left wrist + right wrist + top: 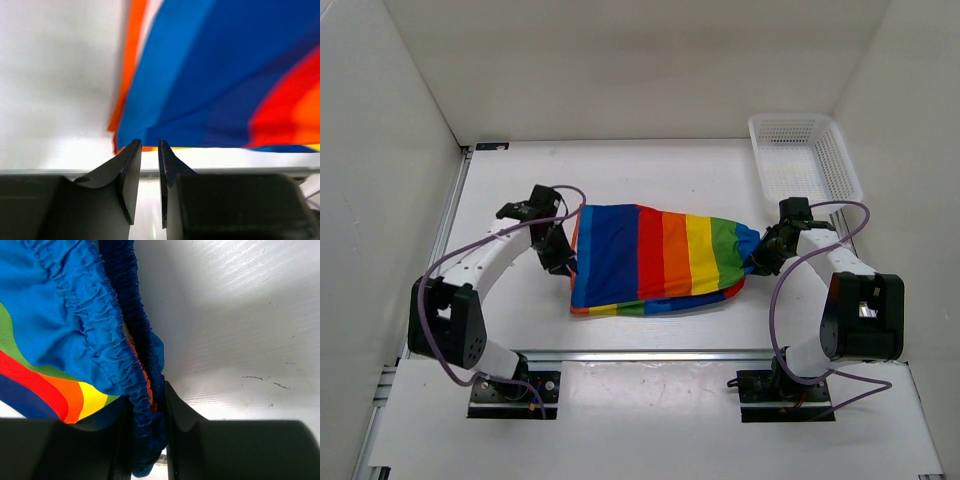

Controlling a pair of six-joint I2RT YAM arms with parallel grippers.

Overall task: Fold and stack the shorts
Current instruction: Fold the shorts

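The rainbow-striped shorts [650, 255] lie spread flat across the middle of the table, blue stripe at the left and green at the right. My right gripper [757, 262] is shut on the gathered blue elastic edge at the shorts' right end, which shows bunched between the fingers in the right wrist view [149, 405]. My left gripper [560, 255] sits at the shorts' left edge. In the left wrist view its fingers [150, 145] stand nearly together with nothing between them, just short of the blue and orange cloth [215, 75].
A white mesh basket [805, 155] stands at the back right, close behind my right arm. White walls enclose the table on the left, back and right. A metal rail [650, 352] runs along the near edge.
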